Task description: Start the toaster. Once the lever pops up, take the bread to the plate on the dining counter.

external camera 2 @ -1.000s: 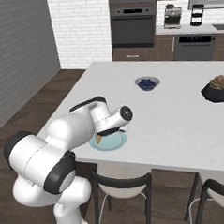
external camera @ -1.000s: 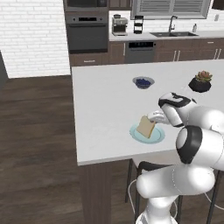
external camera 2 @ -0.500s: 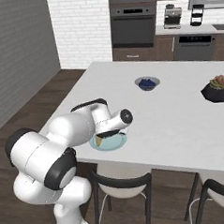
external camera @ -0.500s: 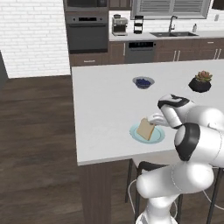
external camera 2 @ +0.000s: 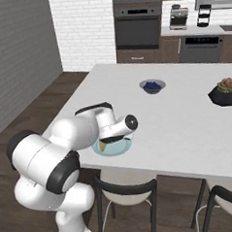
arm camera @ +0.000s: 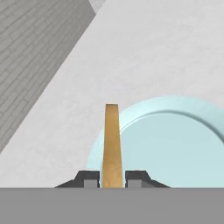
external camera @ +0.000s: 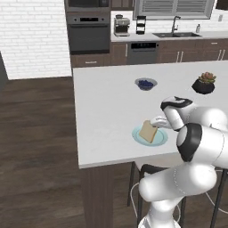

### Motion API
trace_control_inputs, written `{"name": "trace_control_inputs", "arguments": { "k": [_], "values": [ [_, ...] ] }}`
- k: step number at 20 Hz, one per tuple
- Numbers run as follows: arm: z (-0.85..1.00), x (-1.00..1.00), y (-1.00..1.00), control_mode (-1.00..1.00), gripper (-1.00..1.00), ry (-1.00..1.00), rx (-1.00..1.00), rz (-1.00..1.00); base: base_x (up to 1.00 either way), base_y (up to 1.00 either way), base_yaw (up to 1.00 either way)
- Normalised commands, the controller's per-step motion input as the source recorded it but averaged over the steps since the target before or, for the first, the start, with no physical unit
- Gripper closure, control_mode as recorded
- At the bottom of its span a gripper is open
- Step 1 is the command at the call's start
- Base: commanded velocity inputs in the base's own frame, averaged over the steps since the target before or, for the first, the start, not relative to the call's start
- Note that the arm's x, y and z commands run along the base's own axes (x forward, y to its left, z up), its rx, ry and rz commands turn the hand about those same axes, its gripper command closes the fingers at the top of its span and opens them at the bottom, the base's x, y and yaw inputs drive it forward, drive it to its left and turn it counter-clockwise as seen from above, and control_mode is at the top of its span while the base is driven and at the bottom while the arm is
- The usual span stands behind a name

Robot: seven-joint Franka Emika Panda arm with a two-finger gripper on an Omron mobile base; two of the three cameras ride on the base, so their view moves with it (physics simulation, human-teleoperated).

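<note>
- The pincer [arm camera: 113, 178] sits at the bottom centre of the hand view, its two dark finger tips [arm camera: 89, 179] clamped on either face of the bread [arm camera: 112, 140], which rises edge-on between them as a thin tan strip.
- In the left base view the pincer [external camera: 156, 123] is right of centre, gripping the bread [external camera: 148, 131] by its upper right edge; the slice tilts, its lower part down over the plate [external camera: 161, 139].
- In the right base view the arm's wrist covers most of the slice; a small tan corner of the bread [external camera 2: 104, 146] shows just under the wrist, left of centre, over the plate [external camera 2: 120, 148].
- Whether the bread's lower edge touches the plate or hangs just above it cannot be told.
- The plate lies near the front edge of the dining counter [external camera: 102, 111], lower centre of the left base view.
- A dark blue bowl [external camera: 145, 83] and a potted plant [external camera: 204, 83] stand further back on the counter, well apart from the plate, in the upper right of that view.
</note>
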Motion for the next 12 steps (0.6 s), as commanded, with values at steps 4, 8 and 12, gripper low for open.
{"name": "trace_control_inputs", "arguments": {
  "k": [4,8,12],
  "values": [
    [-0.05,0.05,0.00,-1.00,1.00,-0.08,0.00,0.00,0.00,0.00,0.00],
    [0.00,0.00,0.00,-1.00,1.00,-0.01,0.00,0.00,0.00,0.00,0.00],
    [0.00,0.00,0.00,-1.00,1.00,0.00,0.00,0.00,0.00,0.00,0.00]
  ]
}}
